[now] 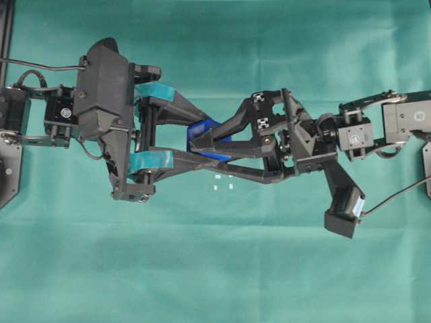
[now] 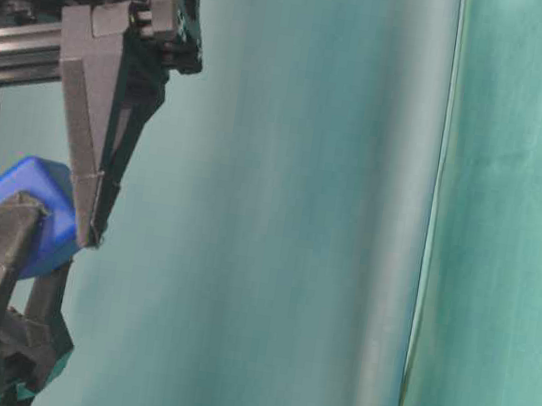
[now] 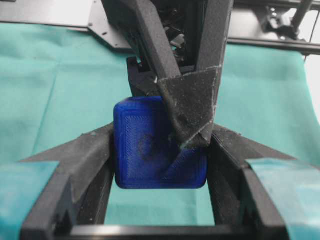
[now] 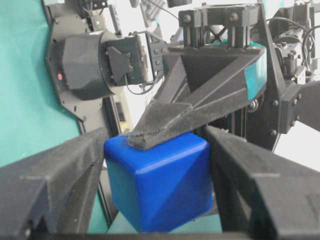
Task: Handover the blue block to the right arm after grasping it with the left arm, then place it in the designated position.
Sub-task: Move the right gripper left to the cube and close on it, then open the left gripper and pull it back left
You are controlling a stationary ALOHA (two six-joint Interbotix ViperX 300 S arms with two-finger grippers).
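Note:
The blue block (image 1: pixel 204 127) hangs above the green cloth at mid-table, held between both arms. My left gripper (image 1: pixel 202 140), with teal tape on its fingers, is shut on the block's two sides (image 3: pixel 145 150). My right gripper (image 1: pixel 214 142), plain black, reaches in from the right, and its fingers press the block's flanks (image 4: pixel 160 190). In the table-level view the block (image 2: pixel 35 195) is tilted, with black fingers above and below it. The designated position (image 1: pixel 223 182) is a few white marks on the cloth, just in front of the block.
Green cloth (image 1: pixel 215 269) covers the whole table. The right wrist camera housing (image 1: pixel 343 208) sticks out toward the front, with a cable trailing right. A black frame (image 1: pixel 5 33) runs along the left edge. A vertical cloth seam (image 2: pixel 429 225) shows in the table-level view.

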